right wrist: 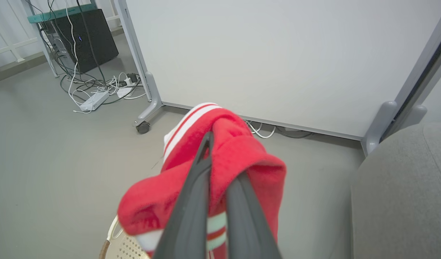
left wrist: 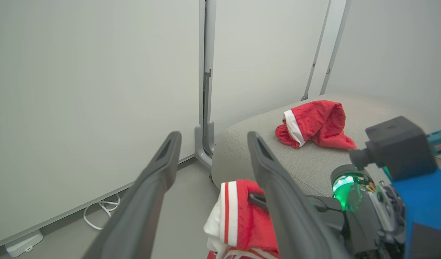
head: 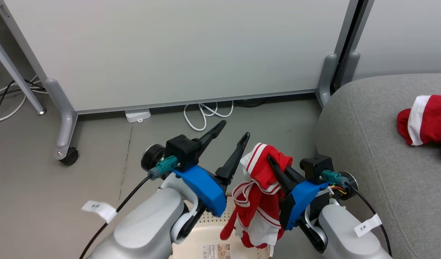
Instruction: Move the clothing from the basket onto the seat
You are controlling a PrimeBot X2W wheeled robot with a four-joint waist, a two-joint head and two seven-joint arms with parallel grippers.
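Grey floor (head: 98, 144) between partition (head: 177, 54) and seat (head: 367, 144), left pincer (head: 235, 128) released, right pincer (head: 274, 163) clenched on striped garment (head: 260, 194)

I saw a pale partition panel (head: 177, 54) standing on the grey floor (head: 33, 180), a black caster (head: 70, 157) at its foot. A looped white cable (head: 206, 113) and a white box (head: 137, 115) lay beneath it, and a black tower (right wrist: 87, 37) stood farther off.

Striped garment (head: 263, 187): soft, fuzzy red cloth with white trim. Banded garment (head: 427, 120): like napped red cloth, white band. Seat (head: 367, 151): light-grey woven upholstery, matt, finely textured. Basket (head: 202, 239): perforated cream plastic, faint sheen. Floor (head: 98, 151): smooth, matt grey. Partition panel (head: 177, 50): smooth, matt.
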